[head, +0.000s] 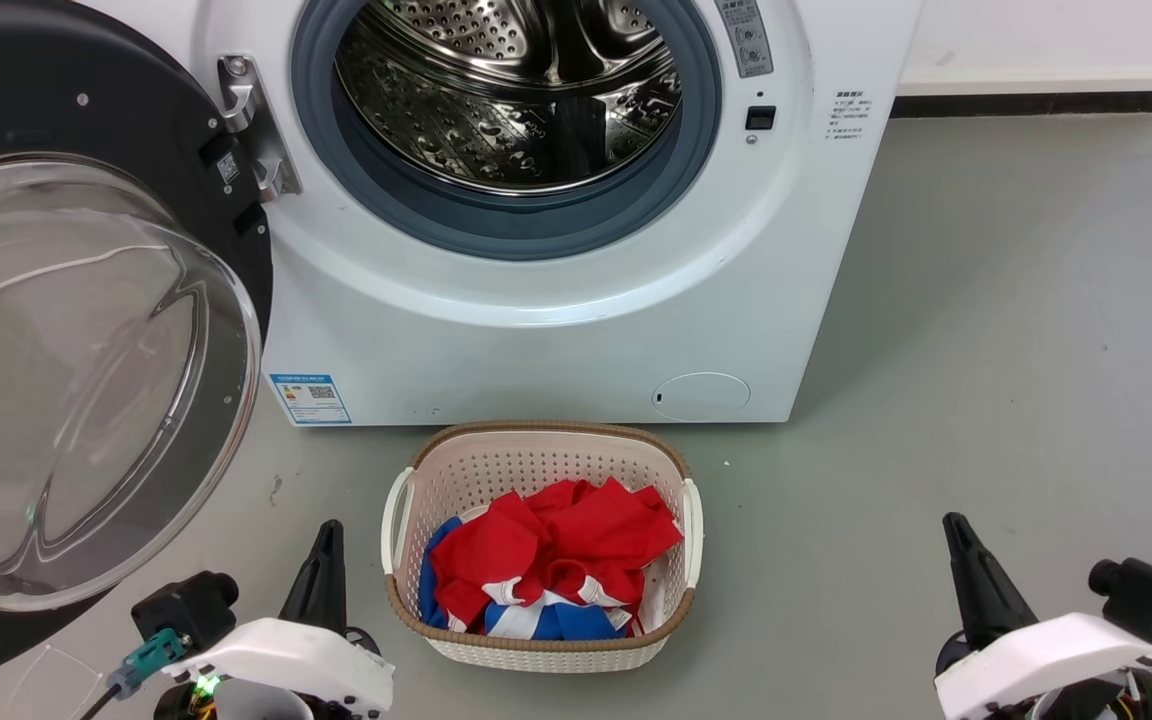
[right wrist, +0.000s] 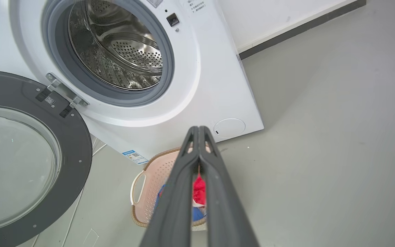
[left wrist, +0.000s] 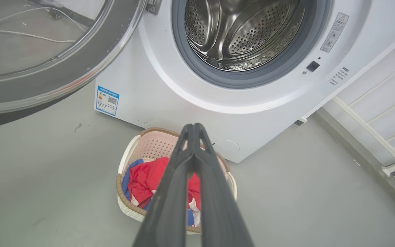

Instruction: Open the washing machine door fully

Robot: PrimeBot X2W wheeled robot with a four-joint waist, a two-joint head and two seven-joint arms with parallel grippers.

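The left hand (left wrist: pixel 194 137) and the right hand (right wrist: pixel 199 137) are each hovering with dark fingers pressed together, gripping nothing, while the one large round glossy black washing machine door (head: pixel 181 120) is standing swung open left of the steel drum (head: pixel 496 90).

Head view: aimed forward and down, washing machine (head: pixel 536 340) faced squarely, close. Wrist views: sighted along left fingers (left wrist: pixel 171 192) and right fingers (right wrist: pixel 178 192), slanted. Shared by all: basket (head: pixel 536 460) and drum (head: pixel 506 90) beyond fingertips.

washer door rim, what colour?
The door rim is black; it shows best in the right wrist view.
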